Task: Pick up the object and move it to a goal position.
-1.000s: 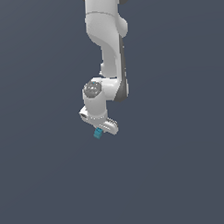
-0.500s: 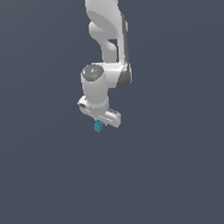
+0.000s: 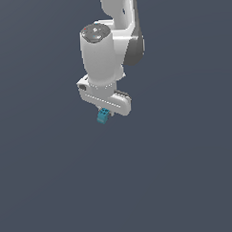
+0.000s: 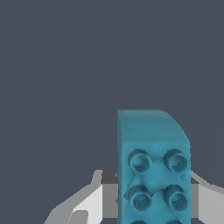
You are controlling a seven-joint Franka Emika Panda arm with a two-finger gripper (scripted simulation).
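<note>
The teal-blue brick (image 3: 103, 116) hangs just below my white gripper (image 3: 105, 110) in the exterior view, held up off the grey floor. In the wrist view the brick (image 4: 152, 166) fills the space between my two fingers, its studded face toward the camera. One grey-white finger (image 4: 89, 201) shows on one side of it and the other finger (image 4: 205, 199) on the opposite side. The jaws are shut on the brick. The fingertips show just below the gripper body in the exterior view.
The white arm (image 3: 112, 41) rises from the gripper toward the top of the exterior view. A plain dark grey surface (image 3: 178, 182) lies all around; no goal marker or other object shows.
The arm has swung and come nearer the exterior camera, carrying the brick with it. The brick stays held in the jaws and has risen a little in view.
</note>
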